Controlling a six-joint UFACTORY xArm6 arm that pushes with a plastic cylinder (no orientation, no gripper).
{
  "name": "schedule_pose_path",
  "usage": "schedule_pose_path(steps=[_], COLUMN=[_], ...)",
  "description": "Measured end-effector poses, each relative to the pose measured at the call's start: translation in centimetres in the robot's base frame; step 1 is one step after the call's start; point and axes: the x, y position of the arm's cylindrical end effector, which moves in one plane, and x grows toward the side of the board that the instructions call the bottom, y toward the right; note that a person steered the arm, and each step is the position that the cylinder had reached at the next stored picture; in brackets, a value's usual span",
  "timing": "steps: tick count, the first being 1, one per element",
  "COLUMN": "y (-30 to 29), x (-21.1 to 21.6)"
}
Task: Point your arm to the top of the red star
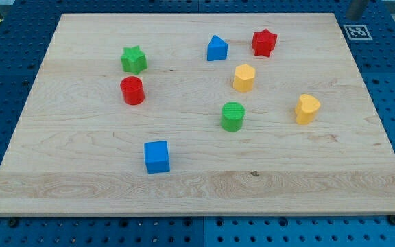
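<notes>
The red star point(264, 42) sits near the board's top edge, right of centre. A blue block with a pointed top point(217, 49) is just to its left, and a yellow hexagonal block point(244, 77) lies below it. A short grey-dark stub shows at the view's top right edge, which seems to be my rod. Its lower end, my tip point(355, 16), is off the board's top right corner, far to the right of the red star and slightly above it. It touches no block.
A green star point(134, 60) and a red cylinder point(132, 90) are at the left. A green cylinder point(232, 116) is at centre, a yellow block point(307, 108) at the right, and a blue cube point(157, 156) lower left. A square marker tag point(356, 31) sits by the wooden board's point(81, 199) top right corner.
</notes>
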Motion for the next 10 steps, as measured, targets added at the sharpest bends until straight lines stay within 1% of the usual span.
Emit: schedule_pose_path(steps=[2, 4, 6, 8, 9, 10], y=[-1.2, -8.3, -9.5, -17.6, -20.2, -21.8], x=[0.2, 0.1, 0.1, 0.1, 0.3, 1.8])
